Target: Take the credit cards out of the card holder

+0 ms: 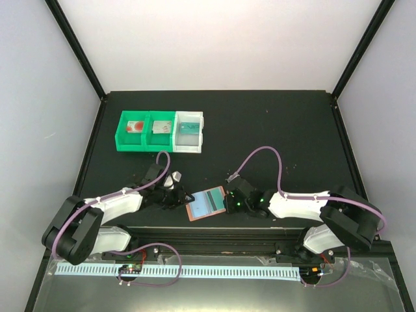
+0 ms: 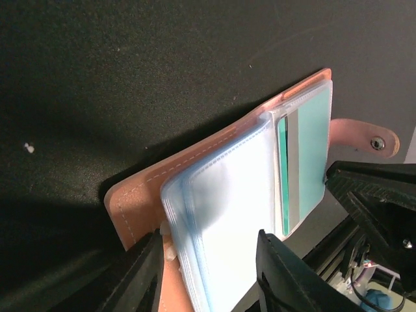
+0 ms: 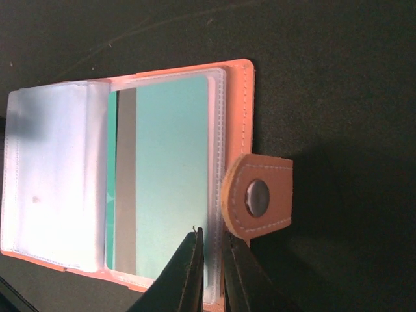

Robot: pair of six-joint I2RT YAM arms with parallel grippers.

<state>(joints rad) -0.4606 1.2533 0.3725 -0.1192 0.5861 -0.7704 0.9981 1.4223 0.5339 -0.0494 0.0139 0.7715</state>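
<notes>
The salmon-pink card holder [image 1: 193, 216] lies open on the black table between my arms. A teal credit card [image 3: 172, 175] with a grey stripe sits in its right-hand clear sleeve. It also shows in the left wrist view [image 2: 312, 149]. My left gripper [image 2: 208, 237] is open. Its fingers straddle the stack of clear sleeves [image 2: 227, 208] at the holder's left end, near the pink cover [image 2: 136, 201]. My right gripper [image 3: 211, 233] is almost shut. Its tips are over the sleeve's right edge, beside the snap tab [image 3: 257, 198].
At the back left stand two green bins [image 1: 120, 133] and a white bin [image 1: 190, 147]. The green bins hold a white card with a red disc [image 1: 135, 126] and a greyish card [image 1: 160, 126]. The white bin holds a teal card [image 1: 190, 127]. The table's near rail lies just below the holder.
</notes>
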